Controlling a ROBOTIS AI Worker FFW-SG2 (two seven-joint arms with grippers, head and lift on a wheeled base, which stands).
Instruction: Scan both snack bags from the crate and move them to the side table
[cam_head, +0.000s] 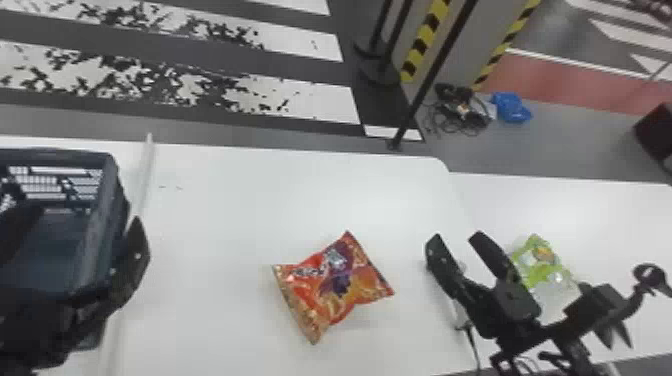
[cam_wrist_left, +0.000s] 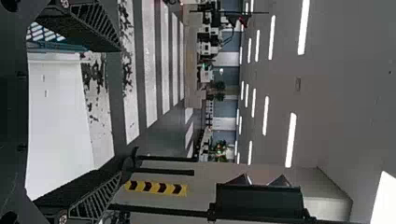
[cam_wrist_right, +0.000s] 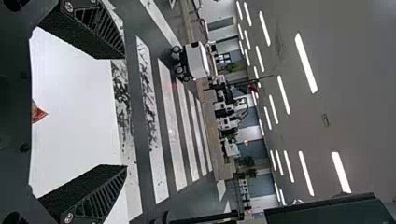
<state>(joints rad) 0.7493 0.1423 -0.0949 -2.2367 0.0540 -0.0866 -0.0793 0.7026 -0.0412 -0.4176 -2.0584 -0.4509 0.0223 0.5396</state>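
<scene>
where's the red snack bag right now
In the head view, the red snack bag lies flat on the white table, between the crate on the left and the right gripper.

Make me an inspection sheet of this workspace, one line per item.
Surface: white table, two small dark marks near its far side.
Job's things: crate at left; red snack bag lying on the white table; green snack bag on the side table.
Clutter: blue item on the floor.
Grippers: left gripper at the crate, open; right gripper near the green bag, open.
Cables: tangle on the floor beyond the tables.
Surroundings: striped floor, pillar with yellow-black tape.
</scene>
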